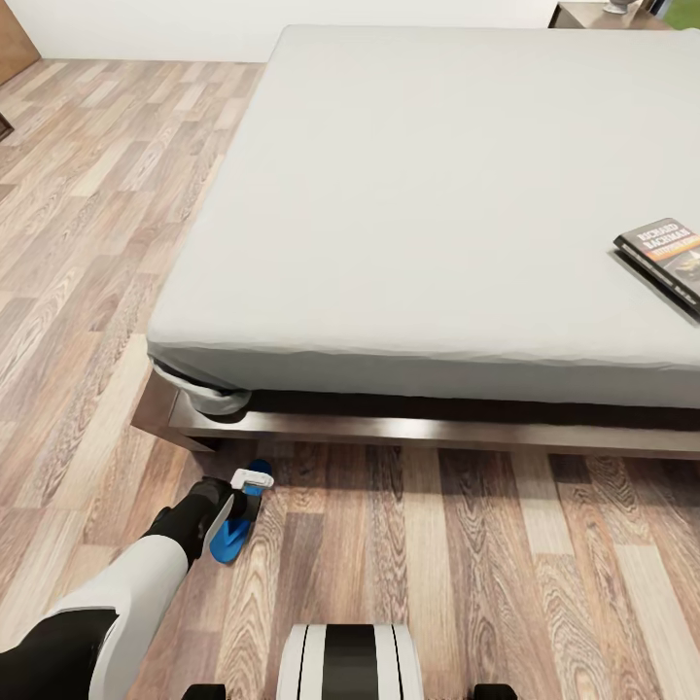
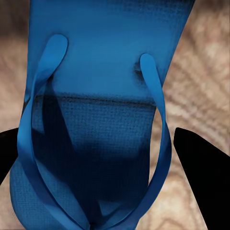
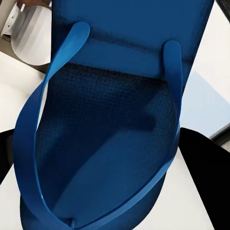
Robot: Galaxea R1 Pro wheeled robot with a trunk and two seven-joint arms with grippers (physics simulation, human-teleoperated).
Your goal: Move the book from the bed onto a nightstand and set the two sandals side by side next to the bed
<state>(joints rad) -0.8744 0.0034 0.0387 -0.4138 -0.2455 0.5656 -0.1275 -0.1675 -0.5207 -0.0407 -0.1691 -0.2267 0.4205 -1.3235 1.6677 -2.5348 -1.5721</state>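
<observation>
Item 1, sandal point(image 1: 233, 533): blue flip-flop, low over the plank floor point(image 1: 408, 564) just off the bed point(image 1: 418, 194) corner; my left gripper point(image 1: 251, 483) grips it by the toe end.

Item 2, second sandal point(image 3: 110, 124): blue, held in my right gripper point(image 3: 108, 191), jaws on either side.

Item 3, paperback book point(image 1: 666, 255): lying on the bed, at the right edge of my head view.

Step in hand, I judge: setting sandals beside the bed. Next: lower the left one flat, release, lay the other alongside.

Blue flip-flop sandal point(image 2: 103, 120), seen close from above, lying over wood-plank floor point(image 2: 201, 86); its two thin straps point(image 2: 155, 96) converge at the toe post; dark fingertips point(image 2: 199, 163) flank the sole on either side.
</observation>
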